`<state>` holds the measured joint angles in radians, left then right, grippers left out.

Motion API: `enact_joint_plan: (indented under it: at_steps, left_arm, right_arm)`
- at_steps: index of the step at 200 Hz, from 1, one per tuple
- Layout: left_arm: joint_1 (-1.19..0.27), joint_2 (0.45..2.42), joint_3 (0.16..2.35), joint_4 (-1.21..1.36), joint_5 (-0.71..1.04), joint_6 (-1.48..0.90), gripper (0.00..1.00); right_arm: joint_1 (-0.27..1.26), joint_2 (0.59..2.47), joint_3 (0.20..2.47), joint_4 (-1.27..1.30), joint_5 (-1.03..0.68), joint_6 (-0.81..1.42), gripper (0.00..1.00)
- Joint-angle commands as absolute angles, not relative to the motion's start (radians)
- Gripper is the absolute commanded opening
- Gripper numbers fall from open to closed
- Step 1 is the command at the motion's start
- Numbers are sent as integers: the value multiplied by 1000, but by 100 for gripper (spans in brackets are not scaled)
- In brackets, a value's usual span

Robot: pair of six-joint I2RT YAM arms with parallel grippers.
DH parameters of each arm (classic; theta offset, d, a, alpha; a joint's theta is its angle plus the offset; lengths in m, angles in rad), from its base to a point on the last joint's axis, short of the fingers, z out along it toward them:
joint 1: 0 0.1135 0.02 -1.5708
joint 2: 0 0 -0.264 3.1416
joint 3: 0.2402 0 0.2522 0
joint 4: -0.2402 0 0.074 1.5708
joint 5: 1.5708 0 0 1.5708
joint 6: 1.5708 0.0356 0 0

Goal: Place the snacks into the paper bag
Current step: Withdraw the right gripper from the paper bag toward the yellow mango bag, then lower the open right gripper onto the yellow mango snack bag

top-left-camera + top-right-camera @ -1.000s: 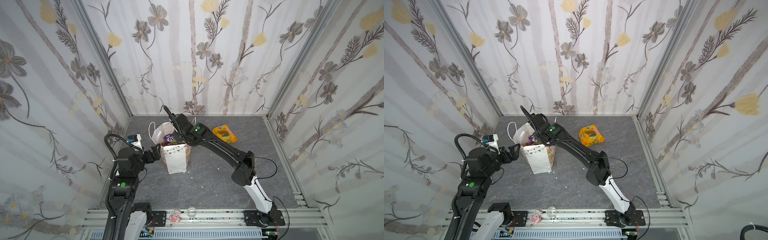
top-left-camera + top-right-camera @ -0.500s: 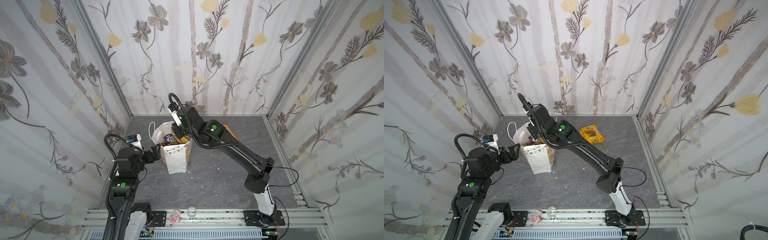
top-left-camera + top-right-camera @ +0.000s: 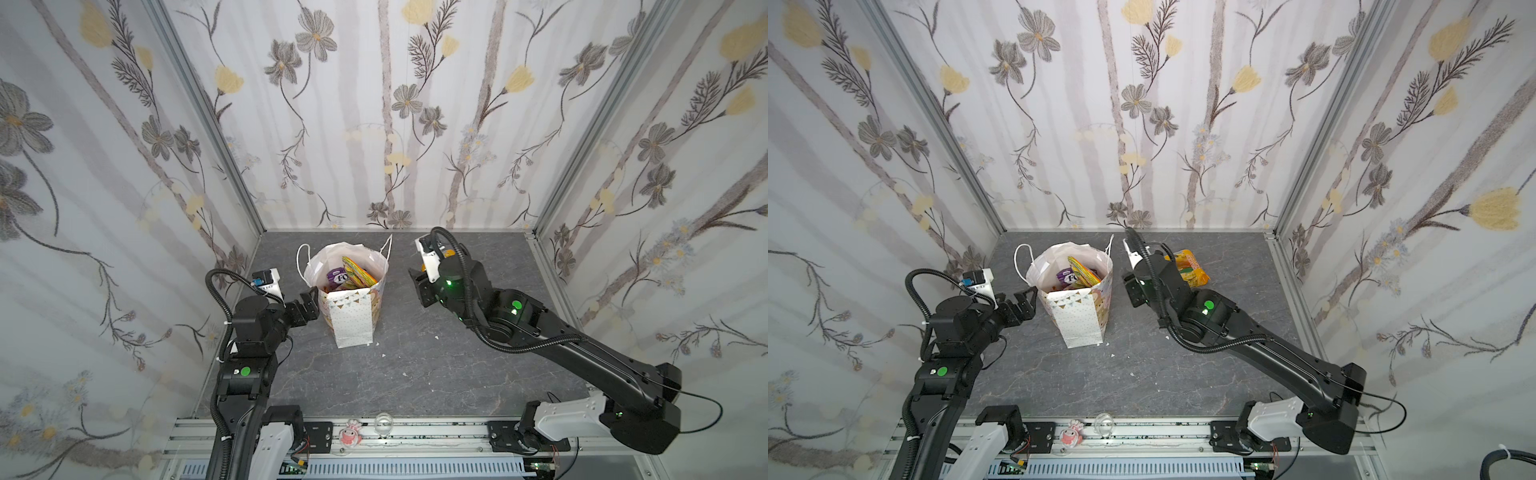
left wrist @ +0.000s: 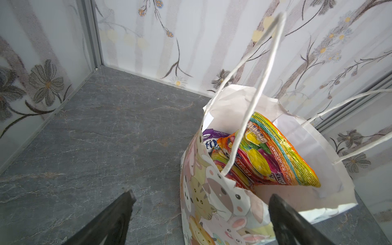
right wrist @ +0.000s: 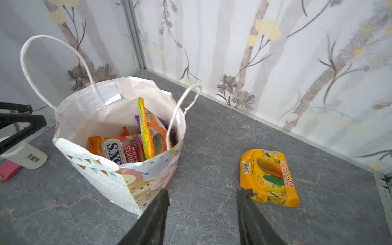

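The white paper bag (image 3: 353, 320) (image 3: 1077, 320) stands upright in both top views with its mouth open. Several snacks (image 3: 353, 272) (image 5: 127, 148) sit inside it: orange, purple and multicoloured packets (image 4: 269, 157). A puffy yellow-orange packet (image 3: 1190, 268) (image 5: 268, 176) lies on the table to the bag's right. My right gripper (image 3: 417, 286) (image 5: 203, 192) hangs open and empty between the bag and that packet. My left gripper (image 3: 311, 298) (image 4: 201, 196) is open at the bag's left side, and nothing stands between its fingers.
A white pill bottle (image 5: 25, 154) and a flat pink item (image 5: 8, 169) lie on the table by the bag's left side. Floral walls enclose the grey table (image 3: 415, 374) on three sides. A metal rail (image 3: 436, 432) runs along the front.
My right gripper has pulled out from over the bag's mouth and swung right, with its jaws opening. The left arm and the bag have stayed put.
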<state>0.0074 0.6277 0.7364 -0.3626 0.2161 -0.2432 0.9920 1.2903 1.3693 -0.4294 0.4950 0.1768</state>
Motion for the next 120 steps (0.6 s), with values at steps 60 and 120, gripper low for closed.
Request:
enact_joint_plan:
  at_steps: [60,120]
  left_arm:
    - [8,643,739,-341,189,-243,100]
    - [9,634,739,-343,170,-242,100]
  right_arm:
    - [829,1146,952,-370,478,369,57]
    - [586,1253,803,-45,119,382,59]
